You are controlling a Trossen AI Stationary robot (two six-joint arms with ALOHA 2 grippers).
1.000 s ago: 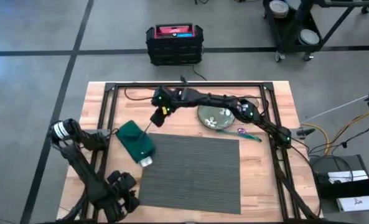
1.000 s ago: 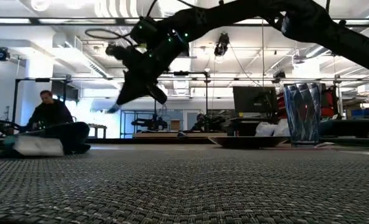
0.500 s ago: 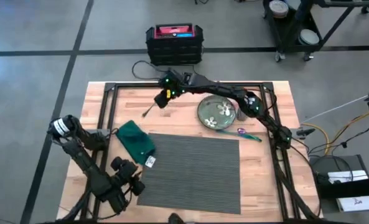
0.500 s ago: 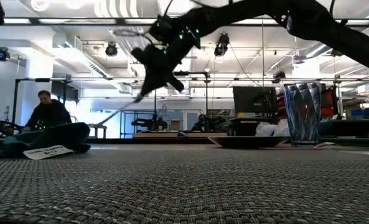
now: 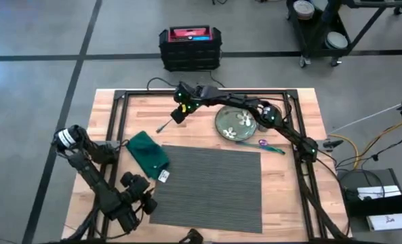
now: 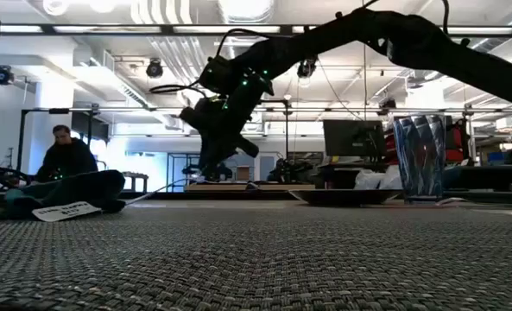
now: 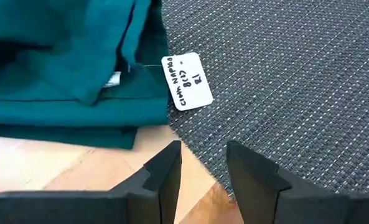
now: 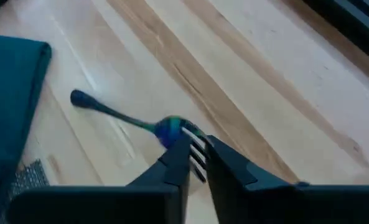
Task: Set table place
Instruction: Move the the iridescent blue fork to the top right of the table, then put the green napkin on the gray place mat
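1. Wood table (image 5: 289, 183) carries the grey placemat (image 5: 211, 186) at centre-front.
2. Right gripper (image 5: 179, 112) at far edge, fingers pinching a fork (image 8: 140, 124).
3. Left gripper (image 7: 203, 168) near front-left, fingers spread, by green napkin (image 5: 146, 150).

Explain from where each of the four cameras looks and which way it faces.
High view: above, straight down on the table, both arms.
Low view: at mat level, facing the room; the right arm reaches in from above.
Left wrist view: behind the open left gripper, facing the green napkin and its tag.
Right wrist view: behind the right gripper, shut on a fork.
Both wrist views show the napkin.
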